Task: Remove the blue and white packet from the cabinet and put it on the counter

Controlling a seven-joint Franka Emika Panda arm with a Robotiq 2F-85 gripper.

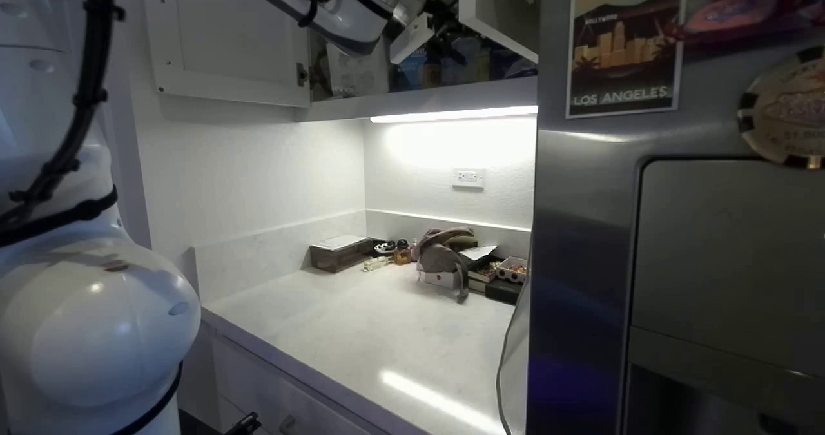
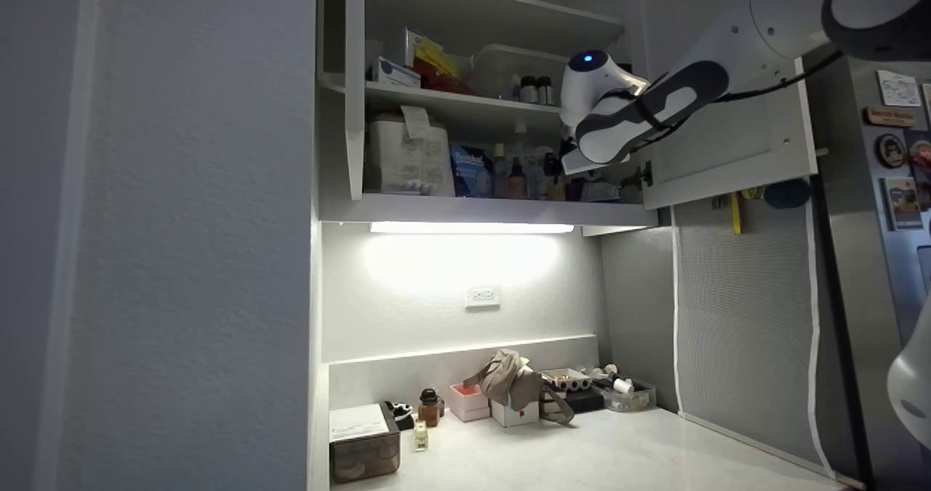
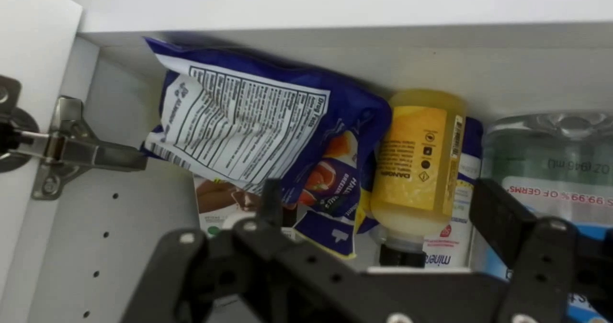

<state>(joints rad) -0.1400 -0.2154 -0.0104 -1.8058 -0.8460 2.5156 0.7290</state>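
Observation:
The blue and white packet (image 3: 244,117) is a crumpled pouch with a white printed panel, lying at the hinge-side end of the cabinet shelf in the wrist view. It shows small in an exterior view (image 2: 601,191). The white cabinet (image 2: 465,209) stands with its doors open. My gripper (image 3: 380,206) is open and empty in front of the shelf. One finger overlaps the packet's lower edge in the picture; the other is in front of a clear bottle. Whether it touches anything I cannot tell. The white counter (image 1: 348,325) lies below the cabinet, also in an exterior view (image 2: 582,454).
A yellow bottle (image 3: 416,155) stands beside the packet, between the fingers in the picture. A large clear bottle (image 3: 560,170) stands past it. A metal hinge (image 3: 91,153) juts in beside the packet. A box (image 1: 338,254) and a grey cloth bag (image 1: 441,258) are on the counter.

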